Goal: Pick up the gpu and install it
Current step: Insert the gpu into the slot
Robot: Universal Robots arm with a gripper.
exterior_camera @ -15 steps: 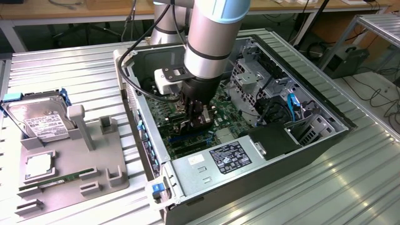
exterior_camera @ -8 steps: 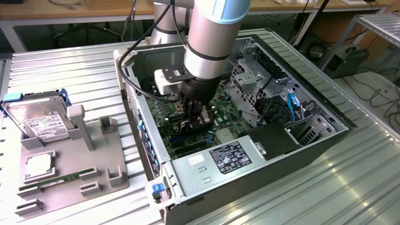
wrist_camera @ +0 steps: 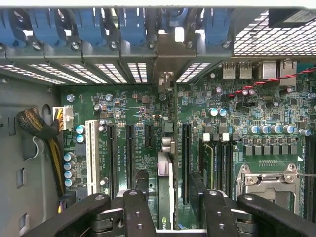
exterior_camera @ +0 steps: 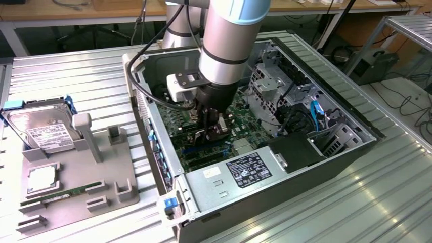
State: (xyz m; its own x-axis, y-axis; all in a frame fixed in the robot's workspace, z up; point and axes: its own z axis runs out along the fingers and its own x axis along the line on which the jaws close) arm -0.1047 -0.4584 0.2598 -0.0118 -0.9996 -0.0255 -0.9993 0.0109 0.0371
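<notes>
Outside first: gripper (exterior_camera: 214, 132) down inside open computer case (exterior_camera: 351, 147), over green motherboard (exterior_camera: 238, 121). Hard drive (exterior_camera: 42, 130) and memory stick (exterior_camera: 60, 195) parked on grey tray (exterior_camera: 115, 190). Power supply (exterior_camera: 233, 174) label print unreadable.

Wrist next: graphics card (wrist_camera: 165, 190) upright edge-on in motherboard slot, apparently seated. Fingers (wrist_camera: 136, 207) apart, either side, not clamping. Install looks nearly done. Small logo on card edge, illegible.

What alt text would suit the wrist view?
Open black gripper fingers straddle a gpu standing on edge in a slot of a green motherboard. Blue clips line the case wall beyond.
</notes>
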